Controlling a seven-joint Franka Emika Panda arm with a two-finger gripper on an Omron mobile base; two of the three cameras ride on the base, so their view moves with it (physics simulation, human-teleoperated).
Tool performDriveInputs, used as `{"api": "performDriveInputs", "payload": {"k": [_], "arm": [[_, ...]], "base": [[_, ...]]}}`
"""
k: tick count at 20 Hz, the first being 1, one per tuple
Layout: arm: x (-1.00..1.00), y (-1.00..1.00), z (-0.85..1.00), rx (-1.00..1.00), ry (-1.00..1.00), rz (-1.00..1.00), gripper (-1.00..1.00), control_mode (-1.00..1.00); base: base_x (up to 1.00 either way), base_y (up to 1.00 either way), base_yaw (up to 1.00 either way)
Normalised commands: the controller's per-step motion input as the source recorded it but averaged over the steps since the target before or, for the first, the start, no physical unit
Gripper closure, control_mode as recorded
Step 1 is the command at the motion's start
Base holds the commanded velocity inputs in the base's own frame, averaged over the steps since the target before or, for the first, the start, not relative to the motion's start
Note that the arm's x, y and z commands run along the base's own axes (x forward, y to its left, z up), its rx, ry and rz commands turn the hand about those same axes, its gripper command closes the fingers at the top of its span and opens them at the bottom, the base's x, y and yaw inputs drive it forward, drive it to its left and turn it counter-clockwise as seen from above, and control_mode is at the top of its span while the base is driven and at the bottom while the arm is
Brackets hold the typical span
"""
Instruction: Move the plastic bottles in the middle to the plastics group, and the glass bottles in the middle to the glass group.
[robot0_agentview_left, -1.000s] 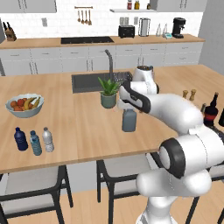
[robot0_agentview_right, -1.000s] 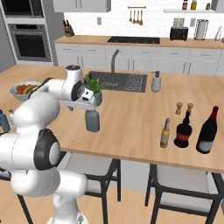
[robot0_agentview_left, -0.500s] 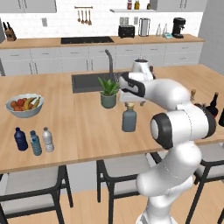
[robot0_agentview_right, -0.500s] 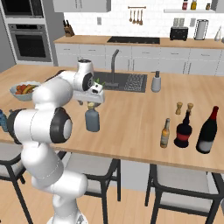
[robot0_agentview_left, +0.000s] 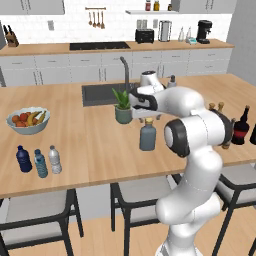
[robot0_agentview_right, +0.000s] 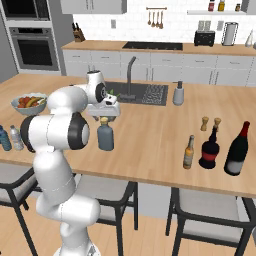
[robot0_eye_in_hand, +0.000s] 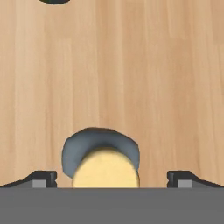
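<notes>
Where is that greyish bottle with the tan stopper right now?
The greyish bottle stands upright on the wooden counter, in front of the small potted plant, directly beneath the open gripper.

You saw a clear greyish glass bottle with a tan stopper (robot0_agentview_left: 147, 136) on the light wooden table (robot0_agentview_left: 90, 145). Your plastics were dark blue (robot0_agentview_left: 23, 159), pale blue (robot0_agentview_left: 40, 163) and colourless (robot0_agentview_left: 55, 159). A slim amber bottle (robot0_agentview_right: 188, 152) stood by near-black, red-labelled wine bottles (robot0_agentview_right: 237, 149).
</notes>
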Motion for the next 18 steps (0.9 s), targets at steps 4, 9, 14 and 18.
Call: {"api": "performDriveInputs", "payload": {"k": [4,9,14,18], "arm": [[0.11,0.0,-0.08,0.0,0.0,0.0,-1.0,-1.0],[-0.18,-0.03,-0.01,0.0,0.0,0.0,-1.0,-1.0],[-0.33,-0.1,-0.01,0.0,-0.04,0.0,-1.0,-1.0],[0.07,0.0,-0.08,0.0,-0.07,0.0,-1.0,-1.0]], "base": [[0.0,0.0,0.0],[0.0,0.0,0.0],[0.0,0.0,0.0],[0.0,0.0,0.0]]}}
